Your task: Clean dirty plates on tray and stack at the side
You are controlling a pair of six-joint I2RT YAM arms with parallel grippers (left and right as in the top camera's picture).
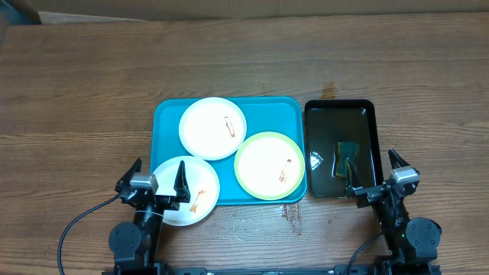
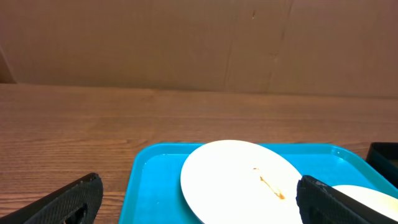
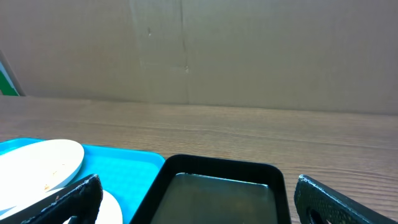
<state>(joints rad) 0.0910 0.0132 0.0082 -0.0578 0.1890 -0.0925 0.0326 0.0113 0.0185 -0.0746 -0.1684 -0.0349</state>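
On the turquoise tray [image 1: 166, 126], three plates [image 1: 212, 127] with orange-brown smears

Even, bright, diffuse light; faint soft shadows; sharp overhead view, slightly soft wrist-view foregrounds.

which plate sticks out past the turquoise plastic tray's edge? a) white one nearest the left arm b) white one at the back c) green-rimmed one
a: the plain white round plate by the left gripper overhangs the near-left corner of the large turquoise rectangular plastic tray.
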